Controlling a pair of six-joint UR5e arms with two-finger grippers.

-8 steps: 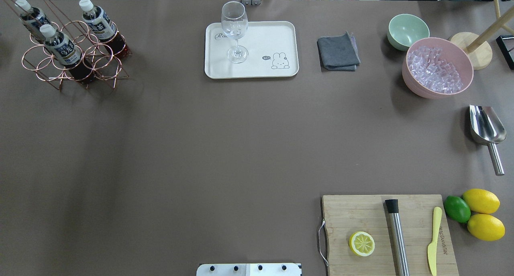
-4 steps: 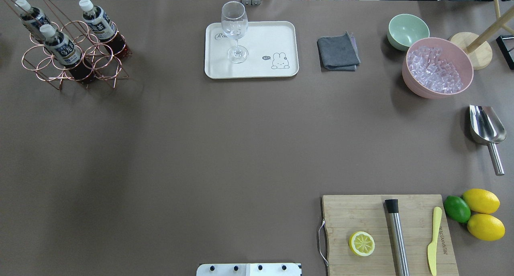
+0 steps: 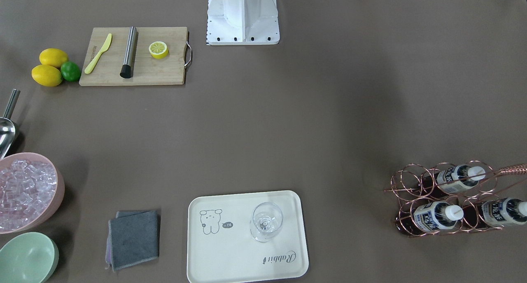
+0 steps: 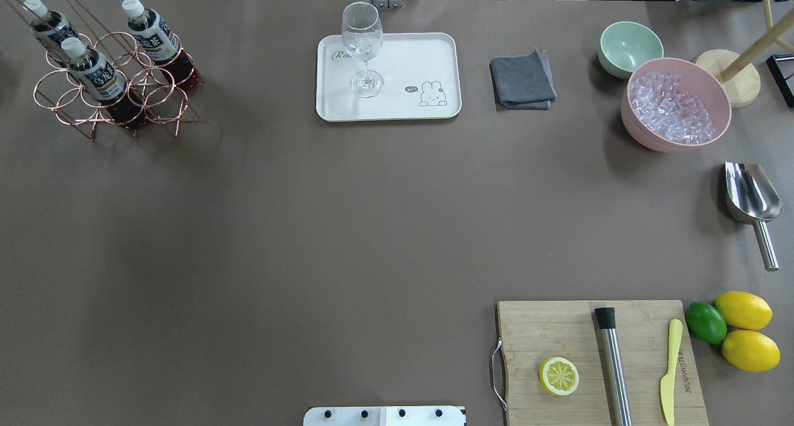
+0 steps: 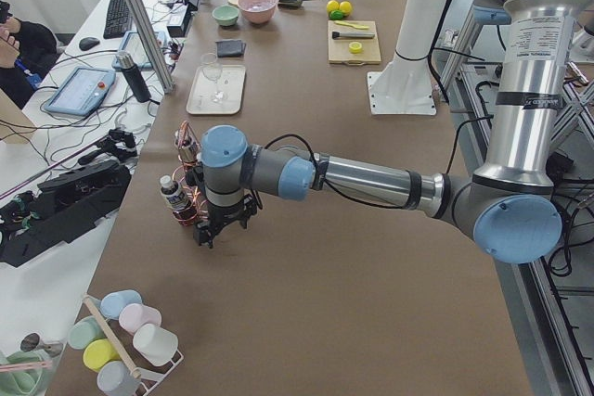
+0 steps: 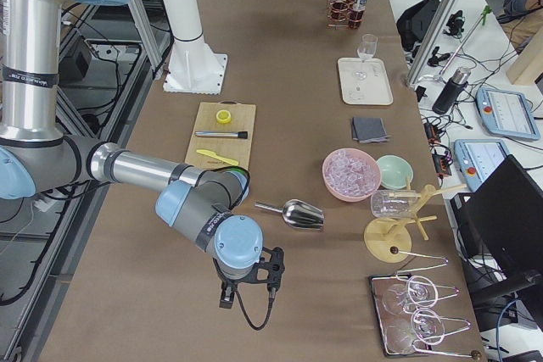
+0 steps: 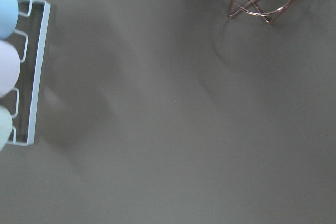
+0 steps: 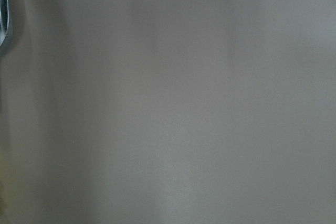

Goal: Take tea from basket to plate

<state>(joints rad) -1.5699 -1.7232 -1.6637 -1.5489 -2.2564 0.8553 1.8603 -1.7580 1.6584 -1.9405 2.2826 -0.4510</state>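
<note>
Three tea bottles (image 4: 93,72) with white caps stand in the copper wire basket (image 4: 124,97) at the table's far left corner. The cream plate (image 4: 422,60) with the rabbit drawing lies at the far middle and bears a wine glass (image 4: 363,48). No gripper shows in the overhead or front views. In the exterior left view my left gripper (image 5: 221,229) hangs over the table right beside the basket (image 5: 186,201); it is open. In the exterior right view my right gripper (image 6: 249,294) hangs far from the basket, near the metal scoop (image 6: 297,212); it is open.
A grey cloth (image 4: 522,82), green bowl (image 4: 629,46) and pink bowl of ice (image 4: 676,103) lie right of the plate. A cutting board (image 4: 558,333) with lemon half, metal rod and knife sits near right. A cup rack (image 7: 26,72) shows in the left wrist view.
</note>
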